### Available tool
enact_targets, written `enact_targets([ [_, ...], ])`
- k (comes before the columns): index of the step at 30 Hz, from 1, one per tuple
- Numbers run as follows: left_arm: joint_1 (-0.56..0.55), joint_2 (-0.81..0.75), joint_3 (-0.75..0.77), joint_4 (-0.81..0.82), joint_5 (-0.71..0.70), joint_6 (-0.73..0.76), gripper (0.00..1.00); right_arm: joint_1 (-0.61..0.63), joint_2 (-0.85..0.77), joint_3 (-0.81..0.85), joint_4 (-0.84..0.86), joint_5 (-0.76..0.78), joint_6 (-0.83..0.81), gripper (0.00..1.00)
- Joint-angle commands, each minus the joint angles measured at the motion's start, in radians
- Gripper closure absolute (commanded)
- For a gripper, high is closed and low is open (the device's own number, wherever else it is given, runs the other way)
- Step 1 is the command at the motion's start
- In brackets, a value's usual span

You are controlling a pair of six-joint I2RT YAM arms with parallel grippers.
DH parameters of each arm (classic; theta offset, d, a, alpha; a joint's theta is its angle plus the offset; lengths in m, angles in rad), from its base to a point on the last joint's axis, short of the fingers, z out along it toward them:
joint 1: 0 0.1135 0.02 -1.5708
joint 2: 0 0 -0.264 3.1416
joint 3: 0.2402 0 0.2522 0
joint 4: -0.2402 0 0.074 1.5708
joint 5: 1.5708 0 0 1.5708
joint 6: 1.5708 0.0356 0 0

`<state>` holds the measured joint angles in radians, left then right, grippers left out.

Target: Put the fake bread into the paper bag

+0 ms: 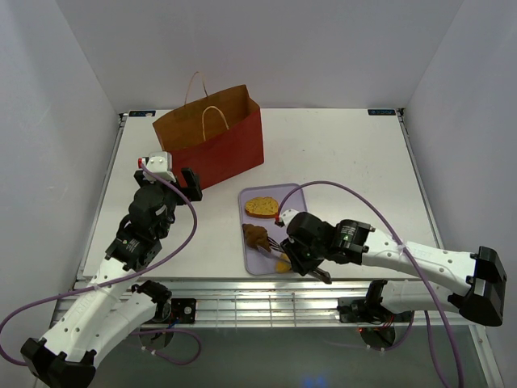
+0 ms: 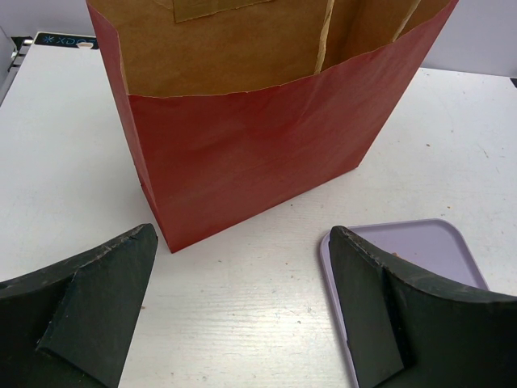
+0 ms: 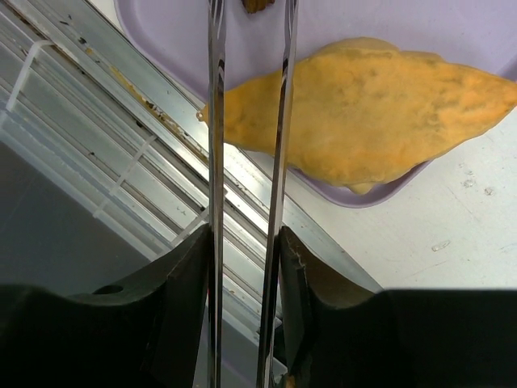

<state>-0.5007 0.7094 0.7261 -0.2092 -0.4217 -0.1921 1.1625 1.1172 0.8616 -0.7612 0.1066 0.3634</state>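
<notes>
Seemingly early on, right pincer [image 3: 245, 242] clamps slim metal tongs [image 3: 212, 121] over a yellow-orange toy bread [image 3: 363, 113] on the lavender tray [image 3: 363, 18] ahead, left pincer [image 2: 242, 234] gaping before the upright red paper bag [image 2: 250, 153], nothing visibly bagged.

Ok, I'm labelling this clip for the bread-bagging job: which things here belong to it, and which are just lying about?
Belongs to the job:
- upright red paper bag with cord handles
- flat tan bread slice
- dark brown bread piece
- orange-yellow pointed loaf
- thin metal tongs, gripped by the right gripper

Lying about:
- lavender rectangular tray, merely under the bread
</notes>
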Motion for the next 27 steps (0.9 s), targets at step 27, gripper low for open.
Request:
enact_targets([
  [27, -0.004, -0.019, -0.002, 0.002, -0.019, 0.003, 0.02, 0.006, -0.096, 0.359, -0.042, 0.203, -0.024, 0.83],
])
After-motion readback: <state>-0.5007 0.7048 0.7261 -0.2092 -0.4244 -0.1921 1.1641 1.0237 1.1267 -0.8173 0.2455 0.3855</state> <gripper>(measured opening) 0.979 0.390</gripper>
